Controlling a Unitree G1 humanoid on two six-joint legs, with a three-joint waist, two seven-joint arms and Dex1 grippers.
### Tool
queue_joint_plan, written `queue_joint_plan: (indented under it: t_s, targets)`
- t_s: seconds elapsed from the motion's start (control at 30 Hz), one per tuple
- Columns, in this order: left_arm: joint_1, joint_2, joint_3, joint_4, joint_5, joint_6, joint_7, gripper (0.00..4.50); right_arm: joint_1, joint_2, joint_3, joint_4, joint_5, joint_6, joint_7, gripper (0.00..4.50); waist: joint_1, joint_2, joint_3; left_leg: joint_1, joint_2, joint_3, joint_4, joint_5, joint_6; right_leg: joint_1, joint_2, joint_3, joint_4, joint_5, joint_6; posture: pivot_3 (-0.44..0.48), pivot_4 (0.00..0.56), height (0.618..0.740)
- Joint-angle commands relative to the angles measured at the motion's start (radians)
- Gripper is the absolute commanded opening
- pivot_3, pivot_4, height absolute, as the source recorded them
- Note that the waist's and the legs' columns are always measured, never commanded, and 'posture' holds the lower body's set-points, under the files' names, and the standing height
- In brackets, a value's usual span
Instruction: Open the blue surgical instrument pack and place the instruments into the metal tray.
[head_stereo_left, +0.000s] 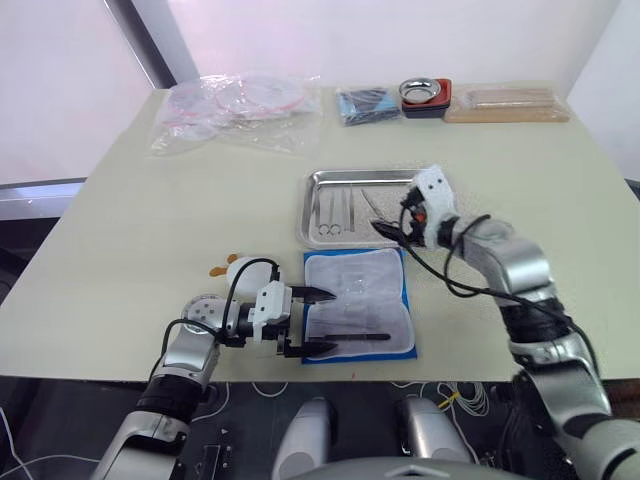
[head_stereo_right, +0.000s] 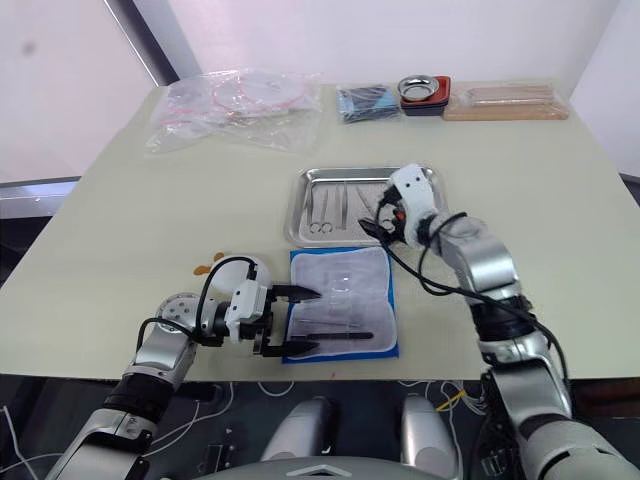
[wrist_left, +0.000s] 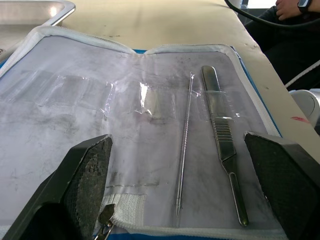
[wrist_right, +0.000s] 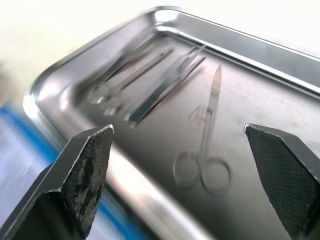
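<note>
The blue surgical instrument pack (head_stereo_left: 358, 300) lies open near the table's front edge, its pale lining facing up. On the lining rest a thin probe (wrist_left: 184, 150) and a flat handle tool (wrist_left: 222, 140). My left gripper (head_stereo_left: 318, 320) is open at the pack's left edge, and both tools lie between its fingers (wrist_left: 85, 170) without being touched. Just behind the pack stands the metal tray (head_stereo_left: 350, 177). It holds several instruments (head_stereo_left: 338, 210), including small scissors (wrist_right: 205, 160). My right gripper (head_stereo_left: 392, 225) hangs open and empty over the tray's near right part.
Clear plastic bags (head_stereo_left: 235, 105) lie at the back left. Along the back edge are a dark blue packet (head_stereo_left: 365, 103), a round metal bowl in a red holder (head_stereo_left: 425, 95) and a wooden-coloured packet (head_stereo_left: 505, 103). A small white-orange object (head_stereo_left: 228, 266) sits by my left arm.
</note>
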Motion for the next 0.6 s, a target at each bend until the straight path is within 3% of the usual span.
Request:
queue_joint_plan:
  t_s: [0.03, 0.33, 0.6]
  targets:
    - [0.045, -0.01, -0.054, 0.075, 0.057, 0.028, 0.005, 4.5, 0.037, -0.052, -0.004, -0.105, 0.054, -0.074, 0.113, 4.37, -0.004, 0.0, 0.0, 0.0, 0.0, 0.0, 0.0, 0.0, 0.0, 0.0, 0.0, 0.0, 0.0, 0.0, 0.0, 0.0, 0.15, 0.74]
    - [0.043, -0.012, -0.054, 0.087, 0.058, 0.018, -0.003, 4.5, 0.236, -0.248, -0.086, -0.205, 0.196, -0.349, 0.461, 4.37, 0.0, -0.002, 0.001, 0.001, 0.0, 0.0, 0.0, 0.0, 0.0, 0.0, 0.0, 0.0, -0.001, 0.0, 0.0, 0.0, 0.15, 0.74]
    - [0.049, -0.005, -0.051, 0.095, 0.056, 0.009, -0.012, 4.5, 0.339, -0.397, -0.268, -0.194, 0.37, -0.435, 0.704, 4.37, 0.004, -0.006, 0.004, 0.001, 0.0, 0.001, 0.0, 0.0, 0.0, 0.0, 0.0, 0.0, -0.001, -0.002, -0.002, 0.0, 0.15, 0.74]
